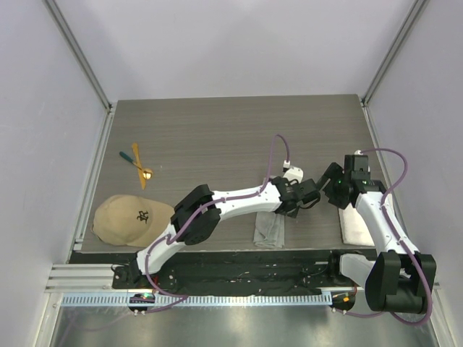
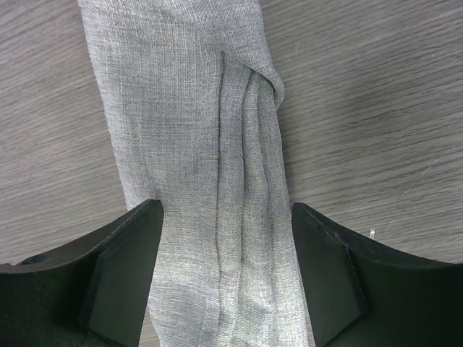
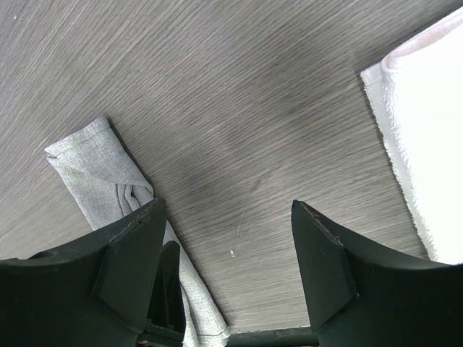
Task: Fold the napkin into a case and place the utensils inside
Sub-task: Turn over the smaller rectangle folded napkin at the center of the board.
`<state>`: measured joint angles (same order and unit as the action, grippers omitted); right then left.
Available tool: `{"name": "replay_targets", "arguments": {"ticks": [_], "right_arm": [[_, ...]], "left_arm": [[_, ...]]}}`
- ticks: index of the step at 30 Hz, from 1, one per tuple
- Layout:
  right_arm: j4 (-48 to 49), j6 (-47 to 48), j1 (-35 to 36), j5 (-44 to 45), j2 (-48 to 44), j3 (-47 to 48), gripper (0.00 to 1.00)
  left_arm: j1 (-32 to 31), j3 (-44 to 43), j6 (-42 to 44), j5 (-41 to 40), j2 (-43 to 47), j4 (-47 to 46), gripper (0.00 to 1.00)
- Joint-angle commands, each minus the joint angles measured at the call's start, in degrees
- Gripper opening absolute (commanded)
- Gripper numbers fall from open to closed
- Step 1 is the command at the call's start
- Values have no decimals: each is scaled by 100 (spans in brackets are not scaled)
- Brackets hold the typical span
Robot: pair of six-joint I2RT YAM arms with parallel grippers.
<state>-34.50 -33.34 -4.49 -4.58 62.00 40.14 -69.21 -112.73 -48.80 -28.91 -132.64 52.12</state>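
Observation:
The napkin [image 1: 269, 230] lies near the table's front edge, folded into a narrow grey strip with loose pleats along one side [image 2: 210, 144]. My left gripper [image 1: 288, 210] is open and hangs low over the strip's middle. In the left wrist view its fingers [image 2: 123, 267] straddle the cloth's width. My right gripper [image 1: 322, 189] is open and empty over bare table just right of the napkin [image 3: 101, 173]. The utensils lie together at far left: an orange one [image 1: 137, 160] and a teal-handled gold spoon [image 1: 147, 173].
A thick white towel [image 1: 356, 220] lies at the front right, close to my right gripper [image 3: 427, 144]. A tan cap [image 1: 130, 220] with a black emblem sits at the front left. A white plug [image 1: 291, 173] on a purple cable rests behind the left wrist.

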Motion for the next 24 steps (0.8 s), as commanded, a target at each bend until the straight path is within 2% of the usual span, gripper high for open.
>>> {"name": "replay_targets", "arguments": {"ticks": [1,15,21,24], "right_arm": [[93,30,-34,1,-74,-24,75],[189,21,-43,-52,-83,-129,74],[216,56,-43,-78,-74,-164,74],[225,56,-43,-113,-47,-156,74]], "left_arm": [[-58,-250,-262,-177,-130,158,75],[-216,-487,-517,-291,-350,501,57],[-286,-557,-491,-510,-210,615,62],[-382,-575,-420,-590,-96,624,60]]}}
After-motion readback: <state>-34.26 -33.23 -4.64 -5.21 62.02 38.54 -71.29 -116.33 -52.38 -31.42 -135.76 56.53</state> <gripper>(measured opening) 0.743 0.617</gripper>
